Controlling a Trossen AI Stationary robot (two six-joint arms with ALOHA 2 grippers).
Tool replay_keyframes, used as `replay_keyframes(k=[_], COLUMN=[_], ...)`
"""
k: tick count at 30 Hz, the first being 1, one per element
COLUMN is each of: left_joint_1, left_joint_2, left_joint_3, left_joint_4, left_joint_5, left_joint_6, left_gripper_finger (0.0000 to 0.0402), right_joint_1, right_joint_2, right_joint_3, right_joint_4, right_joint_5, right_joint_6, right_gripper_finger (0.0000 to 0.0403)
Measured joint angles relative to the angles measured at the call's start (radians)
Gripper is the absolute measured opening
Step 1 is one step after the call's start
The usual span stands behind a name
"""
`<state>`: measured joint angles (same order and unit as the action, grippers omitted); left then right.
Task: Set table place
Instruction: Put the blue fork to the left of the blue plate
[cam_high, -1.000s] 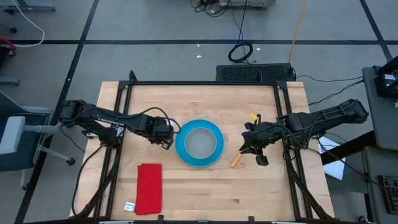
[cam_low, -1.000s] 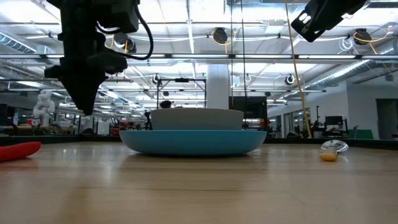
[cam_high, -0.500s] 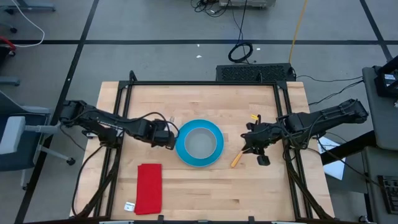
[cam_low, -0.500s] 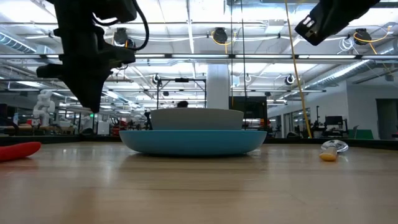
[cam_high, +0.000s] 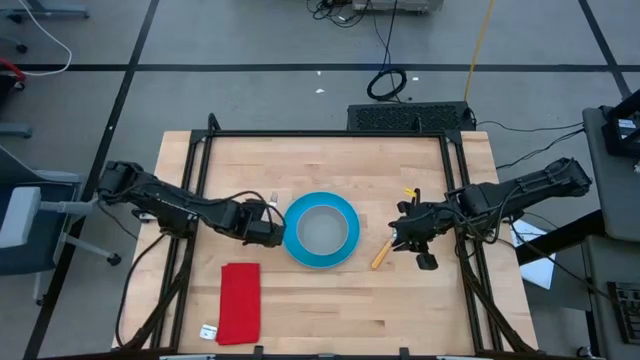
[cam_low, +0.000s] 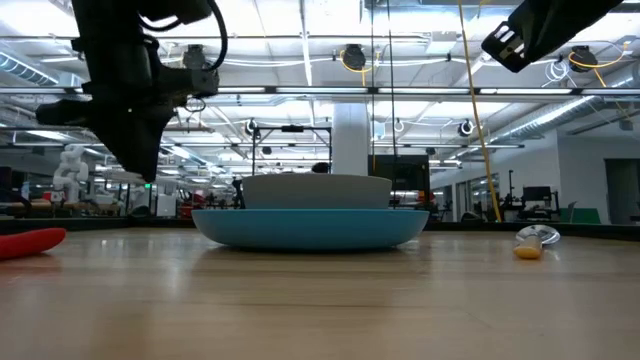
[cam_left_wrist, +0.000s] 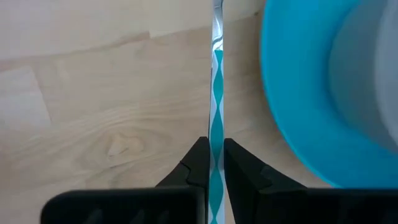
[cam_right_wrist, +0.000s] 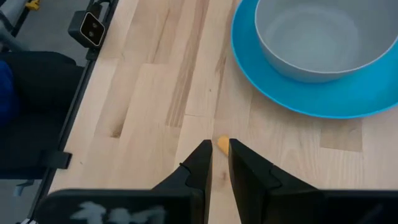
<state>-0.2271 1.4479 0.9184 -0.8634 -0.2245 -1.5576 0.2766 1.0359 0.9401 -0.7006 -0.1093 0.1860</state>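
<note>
A grey bowl (cam_high: 322, 228) sits in a round blue plate (cam_high: 294, 243) at the table's middle. My left gripper (cam_high: 266, 231) is just left of the plate, shut on a thin silver fork (cam_left_wrist: 216, 93). The fork runs from the fingers toward the table's far edge. A spoon with an orange handle (cam_high: 380, 256) lies flat on the table right of the plate; it also shows in the low view (cam_low: 528, 243). My right gripper (cam_high: 413, 240) hangs slightly open and empty above it, high over the table (cam_low: 510, 42). My left gripper pinches the fork's handle (cam_left_wrist: 215, 163) between its two fingers, which point down from above. The fork is seen edge-on and reaches forward past the fingertips alongside the plate's rim. In the low view the fingertips (cam_low: 148, 175) stand above the tabletop.
A red folded cloth (cam_high: 240, 302) lies near the table's front left, with a small white tag (cam_high: 208, 331) beside it. Black frame rails (cam_high: 190, 200) run along the table's edges. Bare wood lies between the plate and the spoon.
My left gripper has moved toward the table's near edge along the plate's left side, still shut on the fork.
</note>
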Motion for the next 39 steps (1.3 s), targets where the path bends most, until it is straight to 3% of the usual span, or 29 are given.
replay_keyframes(k=[8, 27, 39], left_joint_1=[-0.003, -0.004, -0.009], left_joint_2=[0.067, 0.072, 0.198], left_joint_3=[0.0, 0.0, 0.0], left_joint_4=[0.004, 0.056, 0.12], left_joint_5=[0.027, 0.016, 0.052], left_joint_6=[-0.024, -0.165, -0.18], left_gripper_finger=[0.003, 0.0031, 0.0031], right_joint_1=[0.0, 0.0, 0.0], right_joint_2=[0.0, 0.0, 0.0], right_joint_3=[0.0, 0.0, 0.0], right_joint_4=[0.0, 0.0, -0.004], right_joint_5=[0.0, -0.001, -0.001], right_joint_6=[-0.015, -0.045, -0.06], right_gripper_finger=[0.0045, 0.0045, 0.0045])
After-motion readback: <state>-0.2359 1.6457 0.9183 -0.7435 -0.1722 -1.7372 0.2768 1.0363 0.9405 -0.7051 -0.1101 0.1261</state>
